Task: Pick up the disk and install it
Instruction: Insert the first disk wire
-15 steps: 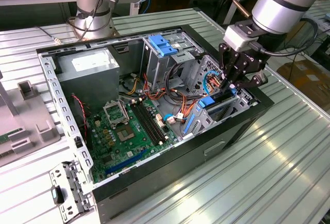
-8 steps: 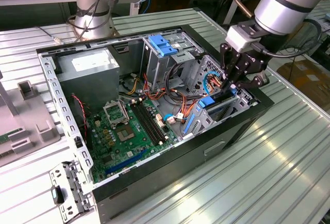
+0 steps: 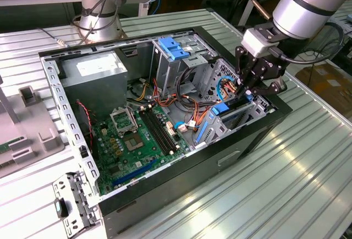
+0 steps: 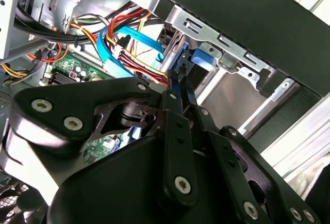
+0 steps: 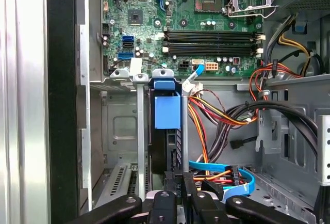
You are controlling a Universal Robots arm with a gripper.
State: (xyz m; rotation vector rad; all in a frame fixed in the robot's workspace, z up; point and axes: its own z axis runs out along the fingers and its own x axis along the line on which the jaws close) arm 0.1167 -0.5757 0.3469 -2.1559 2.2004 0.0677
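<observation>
From the motherboard (image 3: 132, 140) rightward to the drive cage (image 3: 242, 115): my tool (image 3: 248, 91) is clenched on the disk (image 5: 167, 111), standing edge-up and partly slotted in. Installation is underway; seating it likely needs a straight, aligned push.

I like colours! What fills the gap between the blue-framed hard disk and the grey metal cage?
In the first wrist view, orange, red and black wires and a flat blue cable run between disk and cage.

No legible text — power supply (image 3: 94, 68) label and motherboard (image 5: 170, 22) markings unreadable.
</observation>
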